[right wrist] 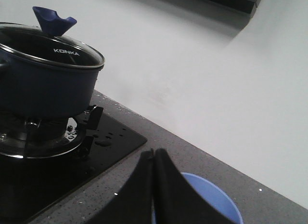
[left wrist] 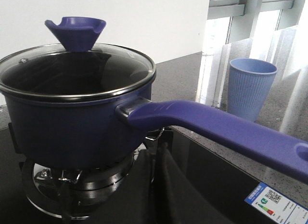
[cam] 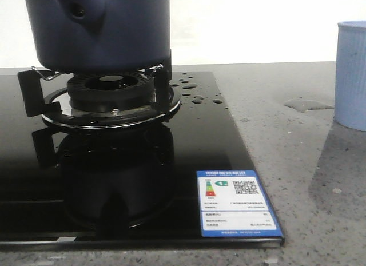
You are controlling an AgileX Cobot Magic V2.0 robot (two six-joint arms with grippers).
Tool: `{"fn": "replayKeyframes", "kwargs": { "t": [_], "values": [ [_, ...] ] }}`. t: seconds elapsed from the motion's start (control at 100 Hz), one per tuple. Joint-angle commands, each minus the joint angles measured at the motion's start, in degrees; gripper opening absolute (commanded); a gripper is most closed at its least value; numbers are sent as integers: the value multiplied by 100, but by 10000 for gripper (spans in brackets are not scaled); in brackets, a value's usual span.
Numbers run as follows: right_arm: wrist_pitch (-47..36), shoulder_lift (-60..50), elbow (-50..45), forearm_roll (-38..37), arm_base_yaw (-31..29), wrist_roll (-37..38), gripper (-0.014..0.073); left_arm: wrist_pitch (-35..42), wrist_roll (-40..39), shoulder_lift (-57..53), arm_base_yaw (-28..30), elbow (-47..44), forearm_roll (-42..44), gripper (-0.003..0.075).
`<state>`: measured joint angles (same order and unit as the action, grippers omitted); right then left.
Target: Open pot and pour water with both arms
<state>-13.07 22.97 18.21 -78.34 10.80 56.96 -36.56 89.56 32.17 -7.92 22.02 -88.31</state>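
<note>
The dark navy-blue pot (cam: 97, 31) sits on the gas burner (cam: 111, 91) with its handle (cam: 80, 11) pointing toward the front camera. In the left wrist view the pot (left wrist: 72, 123) wears a glass lid (left wrist: 77, 70) with a blue knob (left wrist: 76, 32), and its long handle (left wrist: 216, 127) reaches out sideways. My left gripper (left wrist: 161, 145) is shut and empty, short of the pot. My right gripper (right wrist: 152, 151) is shut and empty, above the light blue cup (right wrist: 211, 200). Water shows as drops (cam: 194, 91) on the hob and a thin puddle (cam: 306, 104) on the counter.
The black glass hob (cam: 143, 180) carries a blue energy label (cam: 237, 203) at its front right corner. The light blue ribbed cup (cam: 351, 74) stands on the grey speckled counter (cam: 297, 180) at the right. A white wall runs behind.
</note>
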Motion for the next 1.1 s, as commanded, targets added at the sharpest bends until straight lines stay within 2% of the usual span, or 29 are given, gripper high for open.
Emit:
{"fn": "replayKeyframes", "kwargs": {
  "t": [0.0, 0.09, 0.25, 0.3, 0.37, 0.45, 0.55, 0.66, 0.76, 0.83, 0.98, 1.02, 1.089],
  "values": [
    [-87, 27, 147, 49, -26, 9, -67, -72, -52, 5, -23, 143, -337, -19],
    [-87, 27, 147, 49, -26, 9, -67, 45, -52, -121, 24, 143, -173, -19],
    [-87, 27, 147, 49, -26, 9, -67, 322, -246, -772, 339, 77, 945, -19],
    [-76, 27, 147, 49, -26, 9, -67, 507, -916, -1025, 459, 77, 1686, -19],
    [-64, 27, 147, 49, -26, 9, -67, 756, -2239, -1420, 580, 77, 2775, -19],
    [-64, 27, 147, 49, -26, 9, -67, 926, -3775, -1882, 618, 18, 4410, -19],
    [-64, 27, 147, 49, -26, 9, -67, 1256, -4970, -2341, 618, -239, 5606, -19],
    [-64, 27, 147, 49, -26, 9, -67, 2188, -6355, -2792, 618, -792, 6706, -19],
    [-64, 27, 147, 49, -26, 9, -67, 3049, -7089, -3132, 618, -1363, 7255, -19],
    [-64, 27, 147, 49, -26, 9, -67, 3552, -7106, -3312, 618, -1677, 7257, -19],
    [-64, 27, 147, 49, -26, 9, -67, 3874, -7228, -3381, 618, -2032, 7451, -19],
    [-64, 27, 147, 49, -26, 9, -67, 3903, -7590, -3381, 618, -2086, 7935, -19],
    [-64, 27, 147, 49, -26, 9, -67, 3916, -8722, -3381, 618, -2217, 9118, -19]
  ]
}}
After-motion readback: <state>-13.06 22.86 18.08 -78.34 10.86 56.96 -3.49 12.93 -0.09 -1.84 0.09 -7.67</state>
